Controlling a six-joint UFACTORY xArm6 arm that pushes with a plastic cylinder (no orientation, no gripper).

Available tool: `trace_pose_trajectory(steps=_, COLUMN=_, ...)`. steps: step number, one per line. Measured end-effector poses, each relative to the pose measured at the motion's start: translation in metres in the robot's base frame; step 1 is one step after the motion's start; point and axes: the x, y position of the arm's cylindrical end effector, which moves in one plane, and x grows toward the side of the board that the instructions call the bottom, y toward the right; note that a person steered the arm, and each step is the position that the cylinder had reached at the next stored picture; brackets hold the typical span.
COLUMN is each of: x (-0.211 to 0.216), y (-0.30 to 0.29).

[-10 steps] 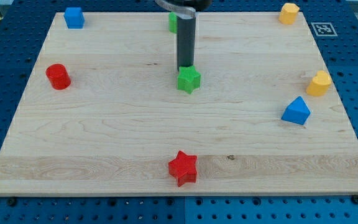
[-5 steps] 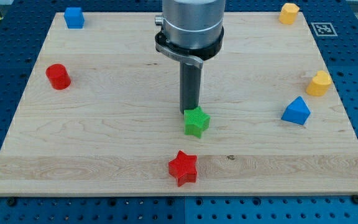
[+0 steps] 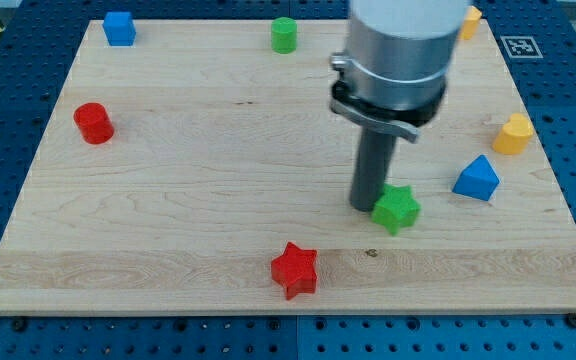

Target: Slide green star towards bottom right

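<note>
— Blue pegboard all round, pale wood bench (image 3: 168, 230) on top. Where's the green star (image 3: 396, 208) rn?

— Right of centre, nearer the near edge than the far one. Blue block w/ a peaked top (image 3: 477, 178) sits to its right, close-ish but apart. Red star (image 3: 294, 269) is off to its near-left, well apart.

— And my tip (image 3: 367, 206)?

— Down on the wood at the star's left side, touching or as good as; can't see a gap. No pincer on this rig, just the dark rod, so nothing to open or close and nothing gripped. Contact is push-only.

— How'll the star handle?

— Prob. light, rigid plastic, slides easy on smooth wood. Won't deform, not fragile. Catch: it's got points, so a push on one arm would likely spin it rather than move it straight. Better to press into the notch or flat btw two points, on the far-left side, so the force runs thru its middle toward the near-right corner.

— Anything in the way?

— Near-right corner looks open. Blue block is the one to watch if the star drifts right w/o coming nearer. Yellow block (image 3: 514, 134) is further back on the right, prob. no issue. Red cylinder (image 3: 94, 122), blue cube (image 3: 118, 27) and green cylinder (image 3: 284, 34) are all far off. Another yellow bit shows at the far right, mostly hidden by the arm.
</note>
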Motion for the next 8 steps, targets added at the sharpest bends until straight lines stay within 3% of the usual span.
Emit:
trace_pose_trajectory(steps=5, x=0.034, y=0.11)
trace_pose_trajectory(steps=8, x=0.078, y=0.108)
